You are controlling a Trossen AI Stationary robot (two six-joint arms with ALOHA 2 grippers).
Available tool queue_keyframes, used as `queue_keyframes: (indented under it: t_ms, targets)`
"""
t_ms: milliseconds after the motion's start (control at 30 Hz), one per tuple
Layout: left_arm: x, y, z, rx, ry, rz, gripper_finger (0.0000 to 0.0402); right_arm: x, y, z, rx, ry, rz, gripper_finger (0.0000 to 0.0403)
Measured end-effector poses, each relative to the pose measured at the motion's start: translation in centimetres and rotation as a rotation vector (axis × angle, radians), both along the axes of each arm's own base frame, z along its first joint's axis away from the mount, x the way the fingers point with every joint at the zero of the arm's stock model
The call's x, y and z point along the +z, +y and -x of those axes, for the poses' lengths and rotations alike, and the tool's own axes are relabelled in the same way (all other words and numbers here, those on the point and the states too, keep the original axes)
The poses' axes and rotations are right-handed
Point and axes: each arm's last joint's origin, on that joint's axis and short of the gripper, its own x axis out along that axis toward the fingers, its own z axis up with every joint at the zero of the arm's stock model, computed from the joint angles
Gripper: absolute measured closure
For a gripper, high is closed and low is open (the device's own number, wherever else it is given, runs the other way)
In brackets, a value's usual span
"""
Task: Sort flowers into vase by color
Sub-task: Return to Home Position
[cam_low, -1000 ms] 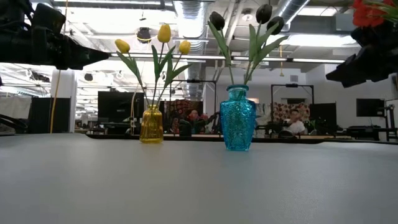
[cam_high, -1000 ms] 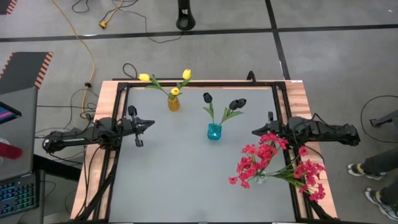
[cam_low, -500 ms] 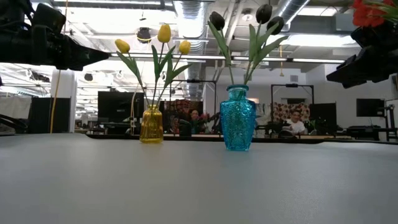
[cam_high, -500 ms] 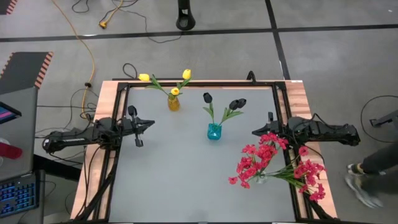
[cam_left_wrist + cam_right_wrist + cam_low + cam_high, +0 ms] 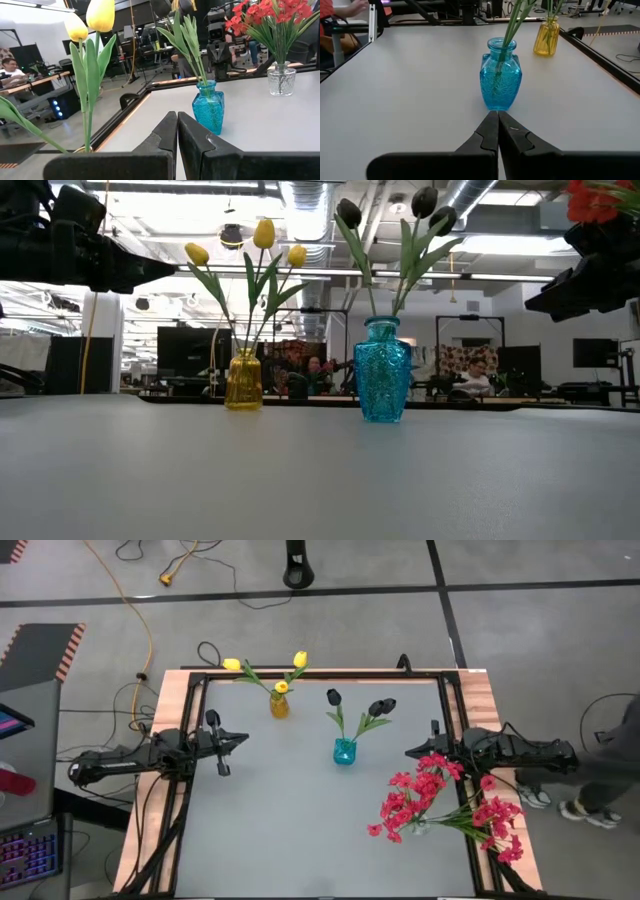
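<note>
**Left gripper (image 5: 240, 739) and right gripper (image 5: 411, 751) closed and empty, with one snag risk**

Left gripper hangs over the table (image 5: 300, 840) at 9 o'clock, right gripper at 3 o'clock. Each has its jaws pressed together on nothing and points at the table's middle.

The sorting looks done. Yellow tulips (image 5: 281, 687) stand in the yellow vase (image 5: 279, 708) at 11 o'clock. Black tulips (image 5: 333, 696) stand in the blue vase (image 5: 344, 751) just past centre towards 1 o'clock. Red sprays (image 5: 410, 795) fill the clear vase (image 5: 281, 80) at 4 o'clock.

The danger sits on the right. From above, the topmost red blossoms overlap the right arm just behind its gripper (whether they touch it or only lie beneath, I cannot tell). Any sideways or downward motion of that arm could catch a spray. The bunch splays wide and looks top-heavy, so the vase could tip. A person (image 5: 600, 785) passing close outside the 3 o'clock edge adds a bump risk.
</note>
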Motion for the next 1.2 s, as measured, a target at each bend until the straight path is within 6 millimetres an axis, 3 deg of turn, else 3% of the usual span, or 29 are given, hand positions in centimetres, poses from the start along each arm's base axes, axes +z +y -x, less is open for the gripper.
queue_keyframes:
  t_ms: [1200]
  targets:
    - [0.00, 0.00, 0.00, 0.000, 0.000, 0.000, 0.0400, -0.01, 0.41, 0.00, 0.050, 0.001, -0.001, 0.0370]
